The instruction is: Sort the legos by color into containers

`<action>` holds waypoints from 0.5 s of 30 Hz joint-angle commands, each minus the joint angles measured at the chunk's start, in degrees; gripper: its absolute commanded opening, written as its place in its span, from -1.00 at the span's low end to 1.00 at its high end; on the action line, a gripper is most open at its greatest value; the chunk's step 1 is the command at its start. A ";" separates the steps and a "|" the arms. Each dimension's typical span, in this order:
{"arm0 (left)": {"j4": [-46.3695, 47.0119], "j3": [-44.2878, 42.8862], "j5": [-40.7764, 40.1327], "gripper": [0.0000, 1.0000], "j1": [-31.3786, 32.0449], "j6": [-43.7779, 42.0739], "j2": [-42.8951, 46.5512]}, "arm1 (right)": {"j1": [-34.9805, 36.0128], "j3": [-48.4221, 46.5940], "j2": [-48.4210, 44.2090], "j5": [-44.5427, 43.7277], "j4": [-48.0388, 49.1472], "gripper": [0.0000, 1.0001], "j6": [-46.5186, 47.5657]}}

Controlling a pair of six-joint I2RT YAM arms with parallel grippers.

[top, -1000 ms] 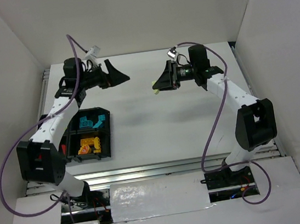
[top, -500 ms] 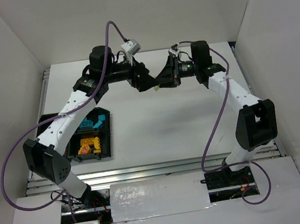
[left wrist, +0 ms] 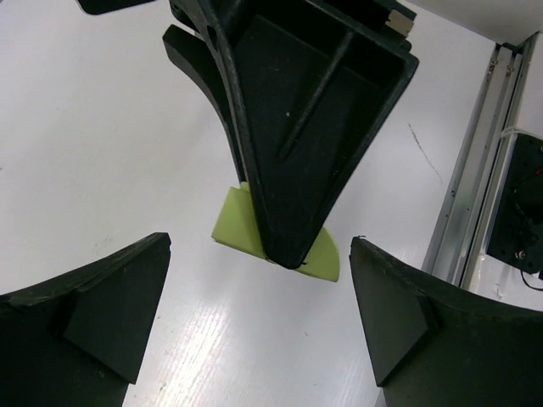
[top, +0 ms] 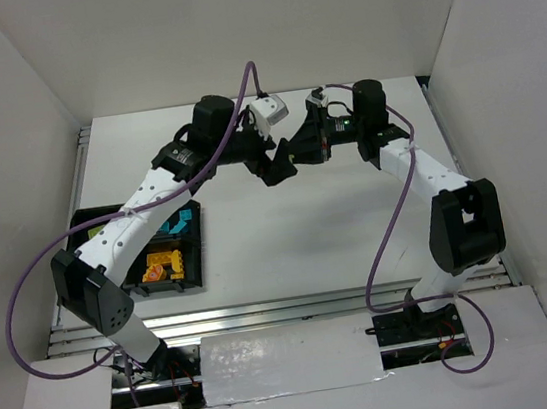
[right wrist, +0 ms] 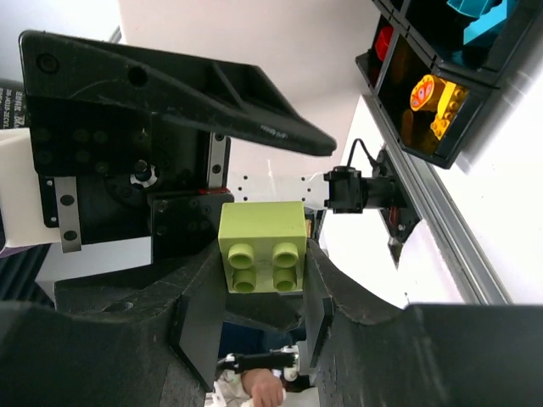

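Step in hand: passing a green brick (right wrist: 261, 244) from arm to arm. The right jaws pinch it above the worktop (top: 287, 233), well right of the tray (top: 199, 250). The left jaws are spread either side of it, not touching. The next move likely calls for closing the left jaws, releasing the right, then carrying the brick to the tray. No writing can be read.

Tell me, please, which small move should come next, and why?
Probably the left gripper should shut its jaws on the lime green brick. The right gripper holds that brick, and the left jaws stand open to either side of it, so the handover looks ready.
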State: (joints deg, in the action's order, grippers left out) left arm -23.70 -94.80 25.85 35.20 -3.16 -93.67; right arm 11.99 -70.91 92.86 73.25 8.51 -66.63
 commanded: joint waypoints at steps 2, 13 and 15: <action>0.24 -4.16 -1.94 0.99 0.66 -2.29 -0.81 | 0.32 -1.42 -3.12 2.42 1.42 -1.00 1.06; -1.17 -5.74 -2.03 0.74 1.89 -2.12 -2.40 | 1.37 -0.63 -3.56 3.56 5.28 -1.00 -1.66; -1.78 -5.92 -1.94 0.55 2.07 -2.29 -2.75 | 1.46 -1.07 -3.21 3.83 5.64 -1.00 -1.92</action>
State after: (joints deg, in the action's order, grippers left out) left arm -25.58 -98.13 23.90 36.86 -4.29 -95.66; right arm 12.80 -70.91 92.03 74.81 10.70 -67.83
